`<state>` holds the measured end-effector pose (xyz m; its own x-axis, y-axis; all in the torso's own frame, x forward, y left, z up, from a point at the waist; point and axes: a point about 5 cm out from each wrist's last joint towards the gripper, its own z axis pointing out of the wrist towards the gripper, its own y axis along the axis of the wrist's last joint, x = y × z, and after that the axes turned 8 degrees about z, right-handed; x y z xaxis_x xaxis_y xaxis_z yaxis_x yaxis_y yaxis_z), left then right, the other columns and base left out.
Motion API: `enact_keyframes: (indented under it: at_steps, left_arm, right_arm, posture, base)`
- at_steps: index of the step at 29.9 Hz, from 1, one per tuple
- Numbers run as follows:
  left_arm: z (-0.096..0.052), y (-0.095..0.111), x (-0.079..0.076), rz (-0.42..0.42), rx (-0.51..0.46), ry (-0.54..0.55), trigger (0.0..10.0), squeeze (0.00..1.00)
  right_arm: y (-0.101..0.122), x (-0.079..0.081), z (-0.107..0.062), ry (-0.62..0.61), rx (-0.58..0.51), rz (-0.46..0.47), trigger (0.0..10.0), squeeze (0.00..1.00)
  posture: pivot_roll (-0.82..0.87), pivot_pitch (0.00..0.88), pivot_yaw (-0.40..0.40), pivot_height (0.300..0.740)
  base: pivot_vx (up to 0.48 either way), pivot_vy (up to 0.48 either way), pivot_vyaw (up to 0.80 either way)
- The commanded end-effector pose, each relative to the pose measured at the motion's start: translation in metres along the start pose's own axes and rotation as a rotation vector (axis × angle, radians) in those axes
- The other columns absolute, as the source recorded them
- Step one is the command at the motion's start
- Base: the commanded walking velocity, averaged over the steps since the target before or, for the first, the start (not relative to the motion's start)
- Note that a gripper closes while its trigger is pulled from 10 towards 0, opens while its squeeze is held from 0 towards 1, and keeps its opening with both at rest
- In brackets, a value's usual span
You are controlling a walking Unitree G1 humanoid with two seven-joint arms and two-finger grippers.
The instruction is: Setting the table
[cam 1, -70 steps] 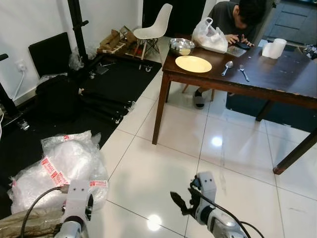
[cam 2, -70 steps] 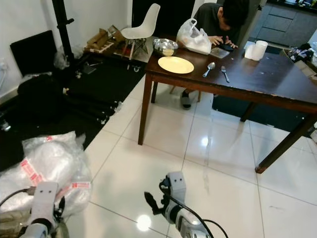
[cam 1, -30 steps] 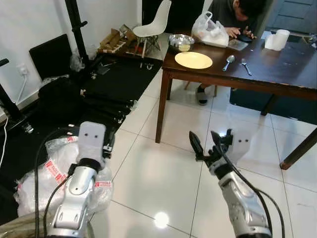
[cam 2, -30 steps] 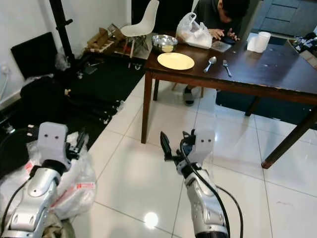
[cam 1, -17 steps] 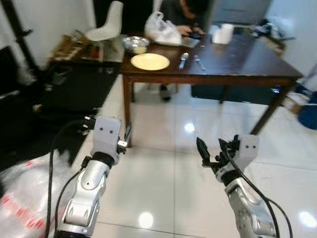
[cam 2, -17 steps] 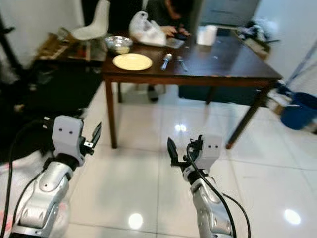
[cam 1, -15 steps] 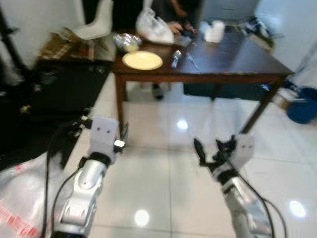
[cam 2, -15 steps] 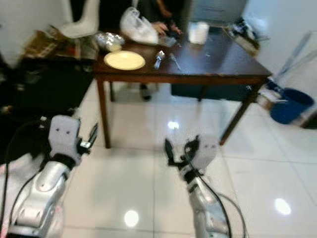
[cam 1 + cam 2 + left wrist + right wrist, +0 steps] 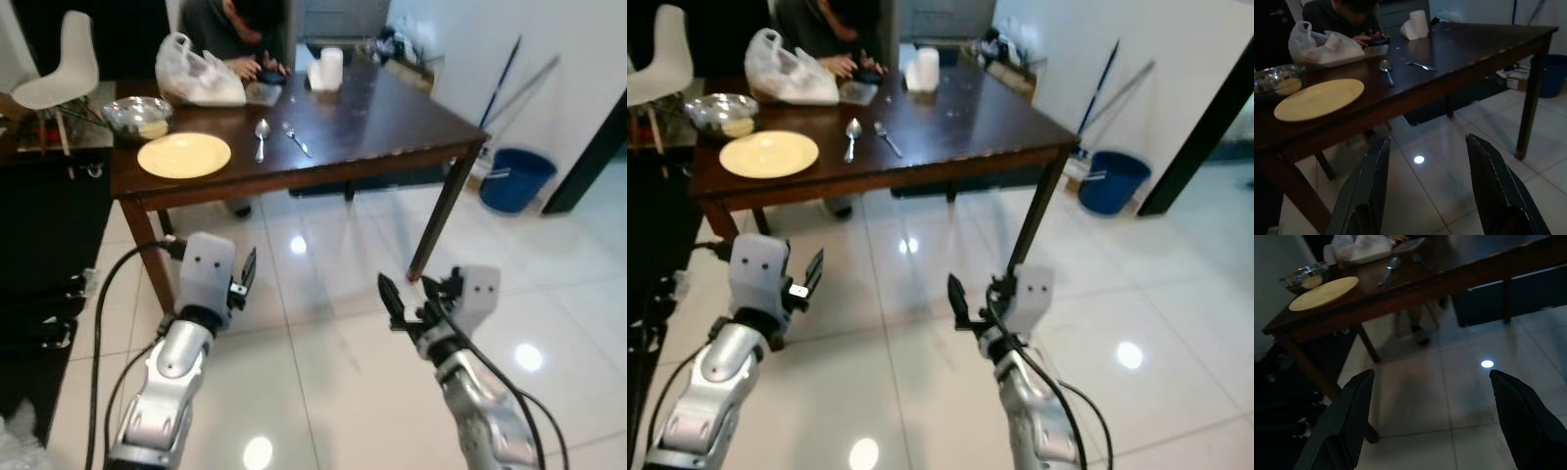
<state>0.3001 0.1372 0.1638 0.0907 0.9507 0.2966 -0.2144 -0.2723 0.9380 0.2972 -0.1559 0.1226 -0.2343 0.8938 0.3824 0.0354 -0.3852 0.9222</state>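
Dark wooden surface (image 9: pixel 392 117) ahead, on glossy white floor tiles (image 9: pixel 323 362) with ceiling-light glare. On its near-left corner: yellow plate (image 9: pixel 184 155), metal bowl (image 9: pixel 139 116) just behind it with something pale inside. Spoon (image 9: pixel 262 139) and fork (image 9: pixel 297 139) lie side by side to the right of the plate, apart from it. White plastic bag (image 9: pixel 196 78) and paper roll (image 9: pixel 331 69) sit at the far edge. A person (image 9: pixel 230 29) sits at the far side, bent over, hands on a dark object. White chair (image 9: pixel 61 69) far left, blue bucket (image 9: pixel 516 178) by the right wall with mop handles (image 9: pixel 509 83) leaning above it.

Both arms raised in front of the robot, over the floor, short of the surface. Left gripper (image 9: pixel 1425 181) points at the surface's near edge, fingers spread, holding nothing. Right gripper (image 9: pixel 1435 416) points the same way, fingers spread wider, also holding nothing. Both well apart from plate and cutlery.

No readable labels or writing anywhere.
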Motion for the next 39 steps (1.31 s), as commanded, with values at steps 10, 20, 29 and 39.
enact_keyframes:
  at_steps: [10,20,29,39]
  left_arm:
    - [-0.001,-0.007,0.009,-0.01,0.055,0.073,10.0,0.0]
    - [-0.002,-0.006,0.007,-0.011,0.058,0.071,10.0,0.0]
    - [-0.01,-0.008,0.016,0.011,0.075,0.114,10.0,0.0]
    - [-0.029,-0.015,0.049,0.042,0.133,0.238,10.0,0.0]
  right_arm:
    - [0.006,0.028,0.0,0.224,0.054,0.023,10.0,0.0]
    - [0.006,0.036,-0.003,0.288,0.09,0.021,10.0,0.0]
    - [0.004,0.033,0.0,0.248,0.085,-0.01,10.0,0.0]
    - [0.04,0.007,0.02,0.077,-0.056,-0.21,10.0,0.0]
  posture:
    - [-0.06,0.0,0.059,0.74]
    - [-0.06,0.0,0.064,0.74]
    - [-0.03,0.0,0.047,0.74]
    - [0.04,0.004,0.029,0.74]
  base:
    - [0.48,0.0,0.0]
    - [0.48,0.0,0.0]
    - [0.48,0.0,0.0]
    - [0.48,0.0,0.0]
